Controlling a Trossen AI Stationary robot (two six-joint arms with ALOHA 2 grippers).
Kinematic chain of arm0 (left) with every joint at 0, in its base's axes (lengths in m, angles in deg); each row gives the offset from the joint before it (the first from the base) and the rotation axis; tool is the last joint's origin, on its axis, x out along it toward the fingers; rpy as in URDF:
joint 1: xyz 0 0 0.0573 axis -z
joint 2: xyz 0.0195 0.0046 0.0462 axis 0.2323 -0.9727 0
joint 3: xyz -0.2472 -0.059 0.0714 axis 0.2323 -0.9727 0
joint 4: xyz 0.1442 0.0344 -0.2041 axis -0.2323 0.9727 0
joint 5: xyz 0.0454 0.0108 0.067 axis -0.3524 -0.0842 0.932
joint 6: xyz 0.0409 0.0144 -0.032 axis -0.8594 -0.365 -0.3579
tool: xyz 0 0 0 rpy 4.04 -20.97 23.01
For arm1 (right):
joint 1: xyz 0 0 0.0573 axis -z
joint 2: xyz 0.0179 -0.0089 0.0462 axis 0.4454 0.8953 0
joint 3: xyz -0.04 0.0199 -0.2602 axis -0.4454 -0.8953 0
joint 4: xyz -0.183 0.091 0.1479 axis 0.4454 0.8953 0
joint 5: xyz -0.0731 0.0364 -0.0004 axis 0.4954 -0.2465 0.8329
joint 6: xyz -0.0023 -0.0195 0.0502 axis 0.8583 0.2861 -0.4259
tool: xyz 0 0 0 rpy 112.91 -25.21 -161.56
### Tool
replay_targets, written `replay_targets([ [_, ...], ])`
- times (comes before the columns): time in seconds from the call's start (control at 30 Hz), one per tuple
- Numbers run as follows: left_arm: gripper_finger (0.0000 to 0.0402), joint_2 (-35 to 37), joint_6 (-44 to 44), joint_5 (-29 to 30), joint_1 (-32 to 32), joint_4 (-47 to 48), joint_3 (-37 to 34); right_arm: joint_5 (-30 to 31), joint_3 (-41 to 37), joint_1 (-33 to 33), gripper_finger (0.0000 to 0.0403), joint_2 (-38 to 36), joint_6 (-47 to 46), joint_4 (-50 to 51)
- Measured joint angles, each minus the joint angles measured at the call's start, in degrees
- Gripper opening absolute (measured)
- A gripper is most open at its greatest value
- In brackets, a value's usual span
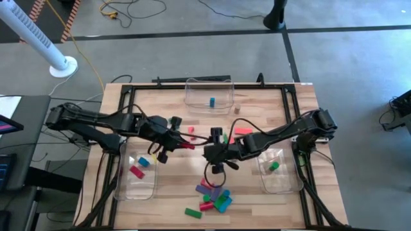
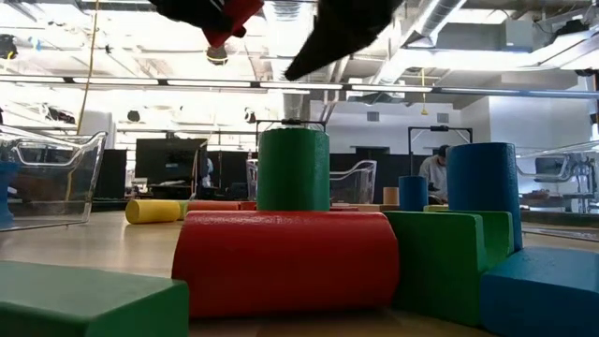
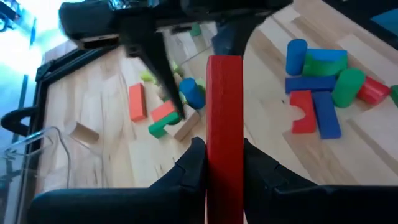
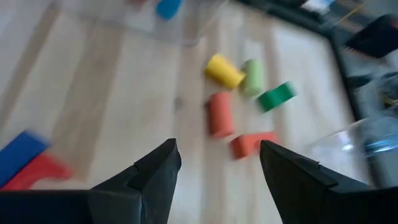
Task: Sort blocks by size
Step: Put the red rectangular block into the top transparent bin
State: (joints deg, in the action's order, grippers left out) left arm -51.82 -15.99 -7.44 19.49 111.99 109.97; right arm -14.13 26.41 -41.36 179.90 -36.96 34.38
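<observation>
Red bar [image 1: 184,144], seen from above, sits clamped in the left gripper [image 1: 172,142] over mid-surface, its left bin [image 1: 136,186] close below-left; the right gripper [image 1: 217,168] hangs spread and empty above the block pile [image 1: 212,197]. Level with the surface, the bar's end [image 2: 227,22] shows high overhead. From the left wrist, the bar's long axis runs straight out between the fingers [image 3: 189,168].

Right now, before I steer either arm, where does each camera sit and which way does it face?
High: overhead, straight down on the table; both arms show.
Low: at tabletop height, level across the blocks into the room; arms dip in from above.
Left wrist: behind the left gripper, shut on a long red bar.
Right wrist: behind the open right gripper, over wood with scattered blocks.
Shared: the red bar also shows in the high view.
</observation>
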Motion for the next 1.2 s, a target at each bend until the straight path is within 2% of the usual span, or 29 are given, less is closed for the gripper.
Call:
replay_targets([
  [0.3,0.0055,-0.02,0.13,0.60,-0.01,0.23,-0.01,12.45,0.00,-1.78,0.0255,0.00,9.25,-12.43],
  [0.5,0.0055,-0.02,0.13,2.37,-0.01,-0.69,0.00,13.01,0.00,-3.38,0.0255,-0.02,14.38,-19.62],
  [0.83,0.0055,-1.12,-1.31,2.43,0.10,-4.60,0.01,12.97,0.00,-3.24,0.0251,-0.04,15.25,-22.00],
  [1.07,0.0055,-4.67,-2.56,2.89,1.10,-6.59,0.01,12.49,0.00,-3.09,0.0189,-0.04,15.66,-21.99],
  [1.2,0.0055,-4.76,-3.42,5.69,1.85,-7.12,0.01,12.38,0.02,-3.10,0.0145,-0.04,15.15,-20.53],
])
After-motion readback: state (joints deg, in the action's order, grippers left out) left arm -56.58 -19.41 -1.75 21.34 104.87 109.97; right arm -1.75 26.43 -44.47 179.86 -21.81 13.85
